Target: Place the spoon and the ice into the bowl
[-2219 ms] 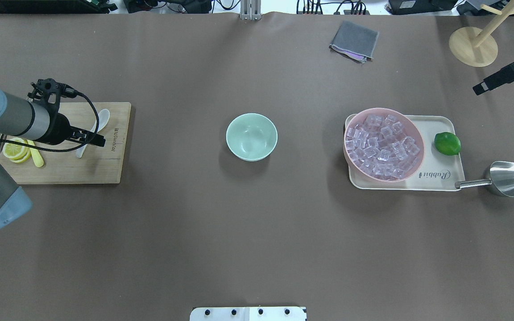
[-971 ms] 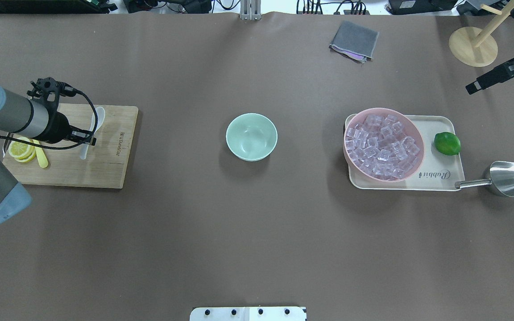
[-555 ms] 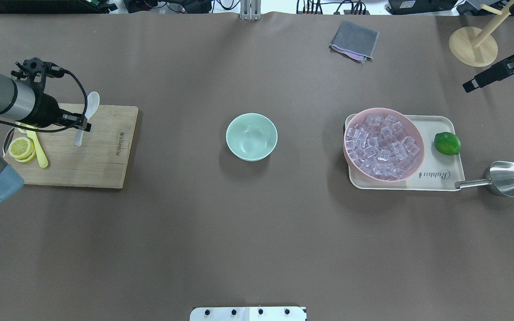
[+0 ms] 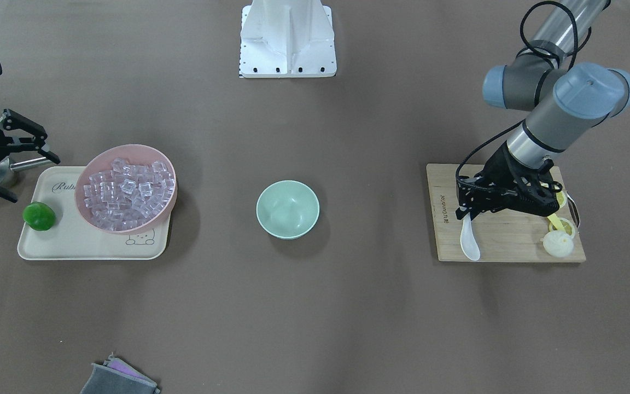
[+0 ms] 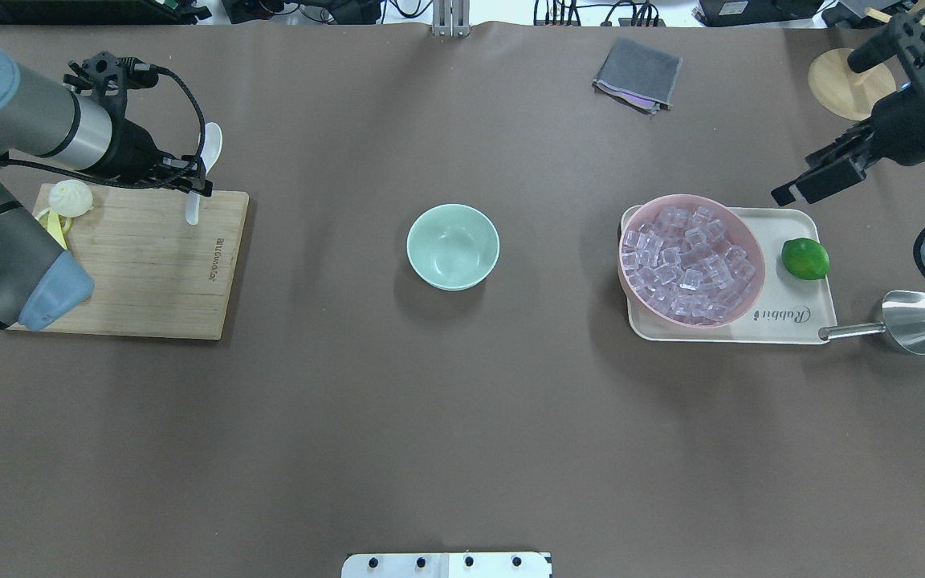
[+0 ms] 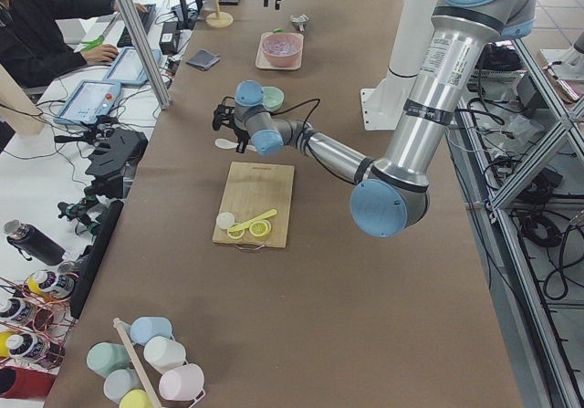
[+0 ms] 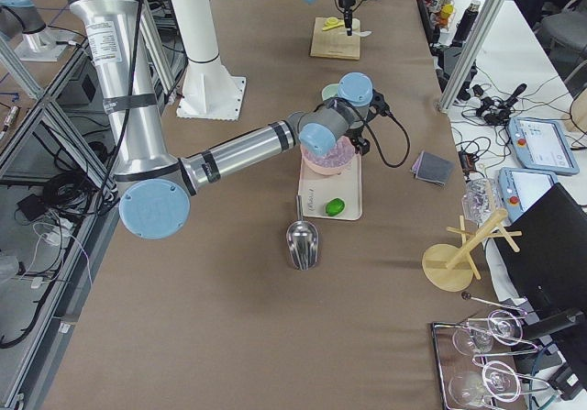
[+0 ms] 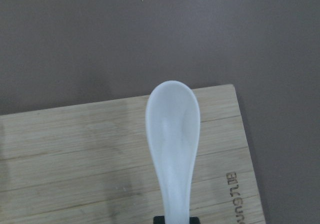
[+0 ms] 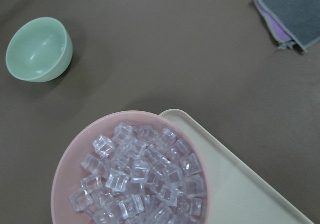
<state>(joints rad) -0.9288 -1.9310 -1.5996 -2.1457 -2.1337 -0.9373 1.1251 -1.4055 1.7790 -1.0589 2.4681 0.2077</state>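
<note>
Facing the robot, one mint bowl [image 4: 287, 209] sat empty at centre. It was well apart from one pink bowl [image 4: 153, 221] heaped with ice [image 4: 127, 189], which stood on one tray [image 4: 91, 246] beside one lime [image 4: 39, 215]. The left gripper [image 4: 465, 212] pinched the single spoon [image 4: 469, 243] by its handle above one cutting board [image 4: 503, 243]. The right gripper [image 4: 33, 179] hung spread wide near the tray. From overhead, the spoon's scoop reached past the board's far edge, and one steel scoop [image 5: 916, 321] lay just beside the tray. The right wrist camera showed ice only in the pink bowl.
</note>
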